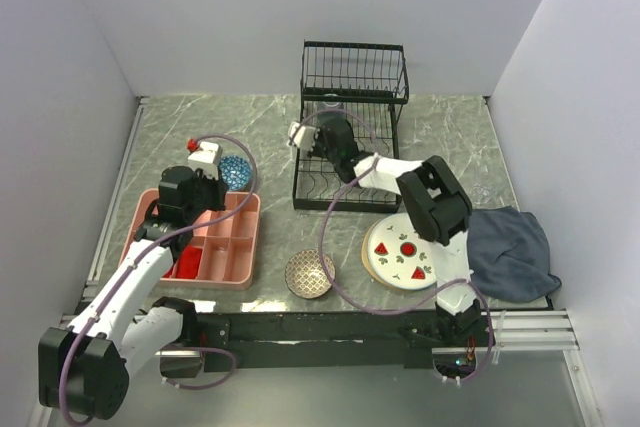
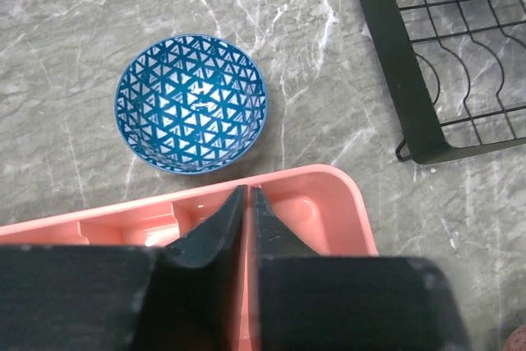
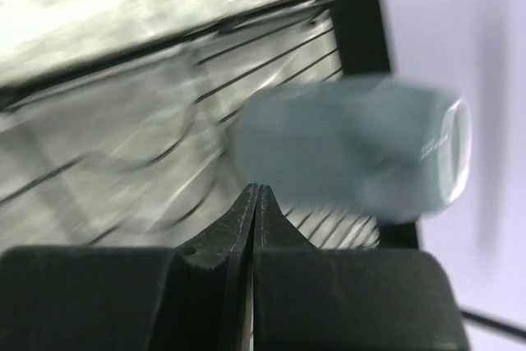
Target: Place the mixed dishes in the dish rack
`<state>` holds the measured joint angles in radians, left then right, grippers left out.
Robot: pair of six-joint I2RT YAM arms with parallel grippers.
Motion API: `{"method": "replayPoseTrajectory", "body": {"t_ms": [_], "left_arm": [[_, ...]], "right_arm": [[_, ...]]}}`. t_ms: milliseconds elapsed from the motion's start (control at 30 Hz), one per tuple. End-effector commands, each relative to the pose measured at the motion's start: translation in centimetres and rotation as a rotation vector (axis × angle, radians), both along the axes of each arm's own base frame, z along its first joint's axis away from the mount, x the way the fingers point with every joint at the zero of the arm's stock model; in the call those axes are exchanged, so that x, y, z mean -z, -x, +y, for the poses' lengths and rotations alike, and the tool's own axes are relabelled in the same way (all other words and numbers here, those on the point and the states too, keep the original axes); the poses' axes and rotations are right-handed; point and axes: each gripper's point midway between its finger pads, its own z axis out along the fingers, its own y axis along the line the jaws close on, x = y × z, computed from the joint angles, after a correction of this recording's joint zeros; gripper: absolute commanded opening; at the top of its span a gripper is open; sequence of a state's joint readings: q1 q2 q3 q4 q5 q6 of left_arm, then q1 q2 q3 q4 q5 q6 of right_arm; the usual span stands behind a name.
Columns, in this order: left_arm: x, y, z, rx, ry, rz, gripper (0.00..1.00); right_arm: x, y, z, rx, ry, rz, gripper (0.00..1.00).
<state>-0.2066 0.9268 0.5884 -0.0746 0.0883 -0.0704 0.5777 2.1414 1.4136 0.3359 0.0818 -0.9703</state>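
The small blue patterned bowl (image 1: 236, 171) stands on the table left of the black wire dish rack (image 1: 350, 127); the left wrist view shows the bowl (image 2: 191, 103) upright and empty. My left gripper (image 1: 218, 187) is shut and empty over the pink tray's far edge, just short of the bowl (image 2: 248, 191). My right gripper (image 1: 332, 117) is shut inside the rack (image 3: 257, 188), its tips beside a blurred blue-grey cup (image 3: 353, 150) lying on its side. The pinkish-brown bowl (image 1: 309, 274) and the watermelon plate (image 1: 400, 252) sit near the front edge. A tan rim (image 1: 366, 245) shows under the watermelon plate.
The pink compartment tray (image 1: 240, 272) with red pieces lies at the front left, under my left arm. A dark blue-grey cloth (image 1: 510, 252) lies at the front right beside the plates. White walls close in the table on three sides.
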Motion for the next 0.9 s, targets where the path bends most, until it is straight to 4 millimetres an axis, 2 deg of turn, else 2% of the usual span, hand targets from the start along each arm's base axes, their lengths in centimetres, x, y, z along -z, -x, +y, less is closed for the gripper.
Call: {"method": "replayPoseTrajectory", "body": {"t_ms": [0, 33, 67, 100, 133, 167, 233, 267, 300, 333, 367, 433, 467, 567, 600, 667, 700, 867], "left_arm": [[-2.3, -0.9, -0.2, -0.004, 0.03, -0.052, 0.33], [-2.6, -1.0, -0.3, 0.001, 0.031, -0.057, 0.41], [-3.2, -1.1, -0.8, 0.031, 0.036, -0.069, 0.53], [-3.5, -1.1, -1.0, 0.053, 0.024, -0.08, 0.58], [-4.0, -1.2, -1.3, 0.074, 0.023, -0.094, 0.61], [-4.3, -1.2, -1.7, 0.103, 0.026, -0.108, 0.67], [-4.9, -1.2, -2.3, 0.145, 0.019, -0.129, 0.72], [-5.3, -1.2, -2.8, 0.172, 0.031, -0.142, 0.76], [-5.5, -1.2, -3.1, 0.188, 0.037, -0.146, 0.78], [-5.8, -1.2, -3.3, 0.204, 0.043, -0.151, 0.79], [-5.9, -1.1, -3.7, 0.224, 0.051, -0.152, 0.81], [-6.5, -1.2, -4.3, 0.252, 0.071, -0.171, 0.81], [-6.6, -1.2, -4.4, 0.257, 0.077, -0.174, 0.8], [-6.9, -1.2, -4.7, 0.267, 0.091, -0.198, 0.8], [-6.9, -1.1, -4.7, 0.266, 0.097, -0.199, 0.8], [-6.8, -1.1, -4.8, 0.269, 0.1, -0.198, 0.8], [-6.8, -1.2, -4.8, 0.268, 0.102, -0.195, 0.8], [-6.4, -1.3, -5.3, 0.277, 0.138, -0.17, 0.78]], "right_arm": [[-7.5, 4.7, 1.2, -0.051, -0.147, -0.029, 0.19], [-7.6, 6.3, 1.8, -0.081, -0.161, 0.007, 0.27], [-6.1, 8.3, 1.3, -0.083, -0.137, 0.095, 0.37], [-8.1, 9.8, 1.1, -0.083, -0.186, 0.116, 0.42], [-8.1, 11.3, 1.2, -0.11, -0.196, 0.163, 0.5], [-8.5, 13.1, 0.0, -0.095, -0.192, 0.209, 0.54], [-9.1, 14.7, -1.3, -0.036, -0.245, 0.279, 0.6], [-9.8, 15.8, -3.1, 0.023, -0.244, 0.303, 0.63], [-9.9, 16.4, -3.9, 0.079, -0.295, 0.348, 0.65], [-10.2, 16.8, -5.4, 0.136, -0.306, 0.357, 0.68], [-10.5, 17.7, -8.4, 0.215, -0.319, 0.359, 0.7], [-10.2, 18.8, -11.6, 0.305, -0.347, 0.368, 0.74], [-9.3, 19.6, -15.2, 0.404, -0.343, 0.388, 0.74], [-7.1, 21.3, -21.3, 0.611, -0.353, 0.466, 0.73], [-6.7, 21.3, -24.4, 0.707, -0.388, 0.482, 0.72], [-5.9, 21.6, -26.9, 0.793, -0.404, 0.511, 0.68], [-5.7, 21.6, -29.1, 0.855, -0.419, 0.511, 0.66], [-3.8, 20.5, -34.4, 1.015, -0.447, 0.517, 0.67]]}}
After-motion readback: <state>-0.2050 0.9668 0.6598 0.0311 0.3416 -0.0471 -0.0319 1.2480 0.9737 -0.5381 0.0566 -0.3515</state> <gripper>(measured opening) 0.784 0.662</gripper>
